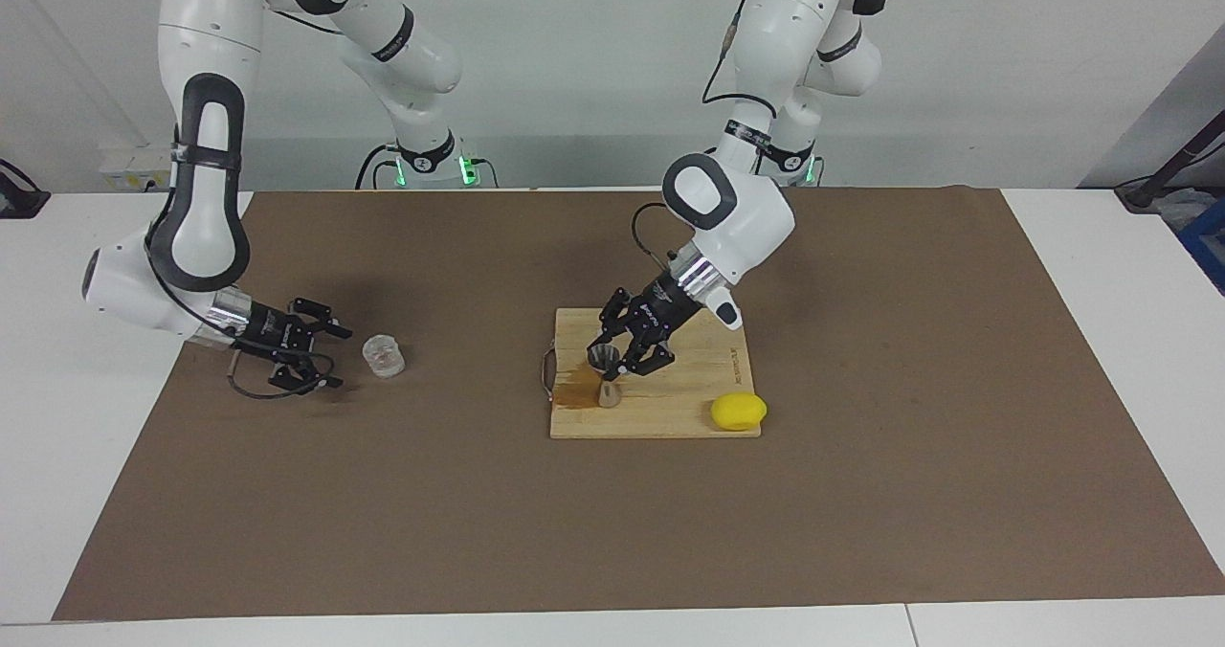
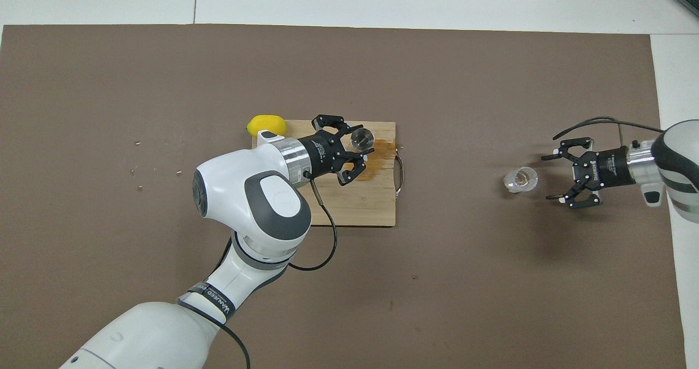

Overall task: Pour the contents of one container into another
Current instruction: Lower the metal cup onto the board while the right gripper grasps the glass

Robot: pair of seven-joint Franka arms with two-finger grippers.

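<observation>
One cup [image 1: 384,356], one jigger [image 1: 606,375], one board [image 1: 670,408], one lemon [image 1: 738,412]

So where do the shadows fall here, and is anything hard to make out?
Facing view: soft shadow on the brown mat under the right pincer; the clear cup shows faintly against the mat. Overhead view: a diffuse dark patch lies below the cup; the jigger glints.
</observation>
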